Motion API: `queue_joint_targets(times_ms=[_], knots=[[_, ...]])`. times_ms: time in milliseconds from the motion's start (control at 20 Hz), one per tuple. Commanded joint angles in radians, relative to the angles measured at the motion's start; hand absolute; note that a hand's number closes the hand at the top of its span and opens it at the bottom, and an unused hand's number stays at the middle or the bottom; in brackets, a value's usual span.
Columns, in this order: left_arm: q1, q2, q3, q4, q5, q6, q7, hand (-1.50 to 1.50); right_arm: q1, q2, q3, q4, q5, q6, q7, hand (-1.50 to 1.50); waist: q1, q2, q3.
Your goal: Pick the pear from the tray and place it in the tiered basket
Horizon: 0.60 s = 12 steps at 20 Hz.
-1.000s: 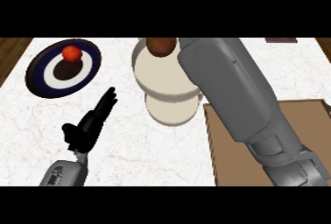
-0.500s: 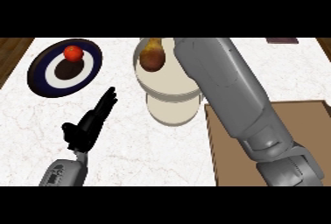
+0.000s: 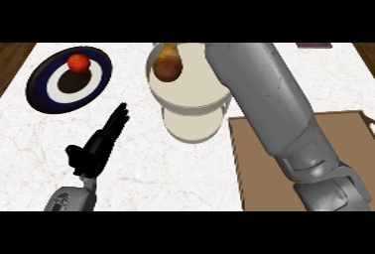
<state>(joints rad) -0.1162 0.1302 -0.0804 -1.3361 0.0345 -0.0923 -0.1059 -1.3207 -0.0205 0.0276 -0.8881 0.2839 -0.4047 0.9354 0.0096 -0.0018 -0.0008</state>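
Left hand (image 3: 95,146) flat, fingers straight, holding nothing; right hand hidden; pear (image 3: 167,66) in tiered basket (image 3: 192,94).

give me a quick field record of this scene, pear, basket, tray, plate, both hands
pear: lying in the top tier of the tiered basket
tray: brown, at right, partly covered by the right forearm
plate: dark blue and white, holds a red fruit
left hand: open, resting, lower left
right hand: not visible; only its forearm shows
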Motion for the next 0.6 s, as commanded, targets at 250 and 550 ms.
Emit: queue_joint_targets(times_ms=[250,550], knots=[[0.027,0.036,0.046,0.005,0.026,-0.022,-0.014,0.00,0.066,-0.220,0.014,-0.118,0.254,-0.187,0.096,-1.50,-0.046,-0.014,0.001],[0.024,0.012,0.035,-0.026,0.016,0.006,0.005,0.00,0.269,-0.334,-0.088,-0.439,0.209,-0.181,0.062,-1.50,-0.062,-0.017,0.003]])
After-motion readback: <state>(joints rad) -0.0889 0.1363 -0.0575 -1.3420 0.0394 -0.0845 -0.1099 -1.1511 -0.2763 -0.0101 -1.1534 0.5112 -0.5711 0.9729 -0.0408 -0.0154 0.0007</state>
